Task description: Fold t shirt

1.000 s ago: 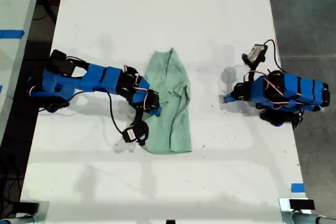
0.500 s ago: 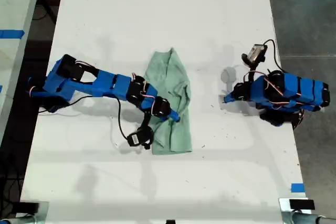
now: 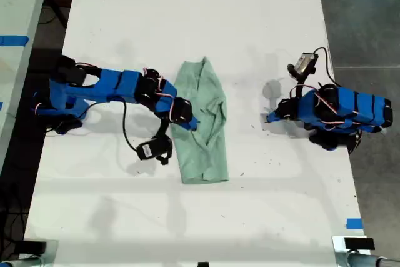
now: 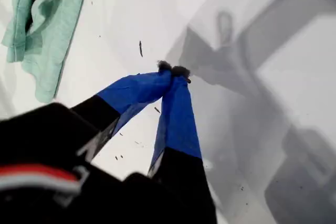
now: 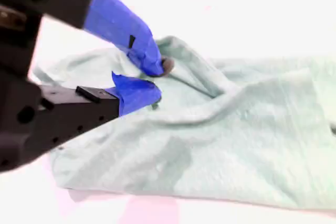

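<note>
The wrinkled pale mint-green fabric t shirt lies mid-table on our white table. Our second gripper, at the exterior view's left, hovers slightly parted over its left edge, pinching nothing. Our first gripper sits pressed together on bare table at the exterior view's right, well apart.

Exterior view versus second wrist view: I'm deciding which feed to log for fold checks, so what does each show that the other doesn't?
Only the exterior view shows the whole t shirt lying as a long strip on the white table, plus both arms, with my first gripper off the cloth. Only the second wrist view shows my second gripper with its jaws a little apart above a raised fold. Both show the mint cloth and my second gripper above it.
</note>
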